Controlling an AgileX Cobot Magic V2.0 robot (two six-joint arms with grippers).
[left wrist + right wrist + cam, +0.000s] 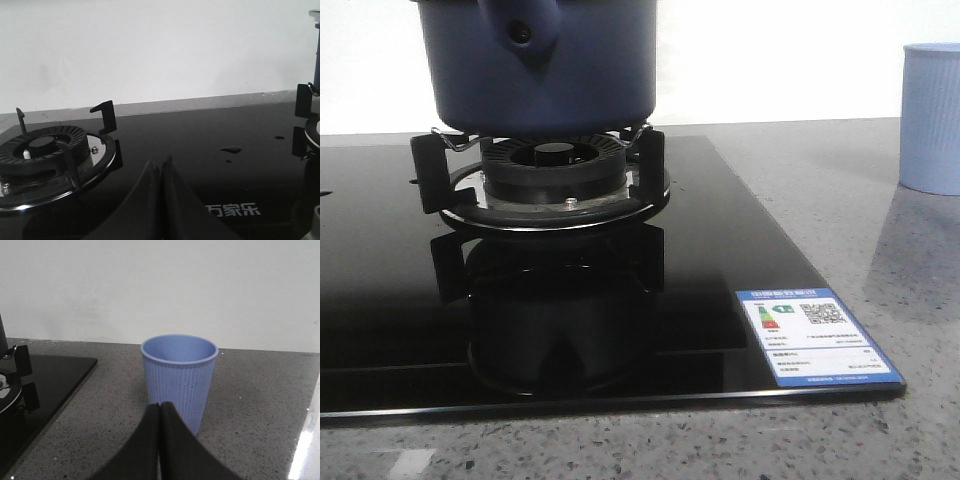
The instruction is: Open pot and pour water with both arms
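The dark navy-blue pot (545, 70) stands on the burner grate (550, 170) of the black glass stove, its stubby handle with a small hole facing the front camera; its top and lid are out of view. A pale blue ribbed cup (179, 377) stands upright and looks empty on the grey counter, and it also shows in the front view (931, 117) at the far right. My left gripper (161, 167) is shut and empty, low over the stove glass between two burners. My right gripper (160, 409) is shut and empty, just in front of the cup. Neither gripper shows in the front view.
A second, bare burner (47, 150) sits beside my left gripper. Small water drops (231, 149) lie on the glass. A blue-and-white energy label (815, 335) is on the stove's front right corner. A white wall runs behind the grey speckled counter (260, 405).
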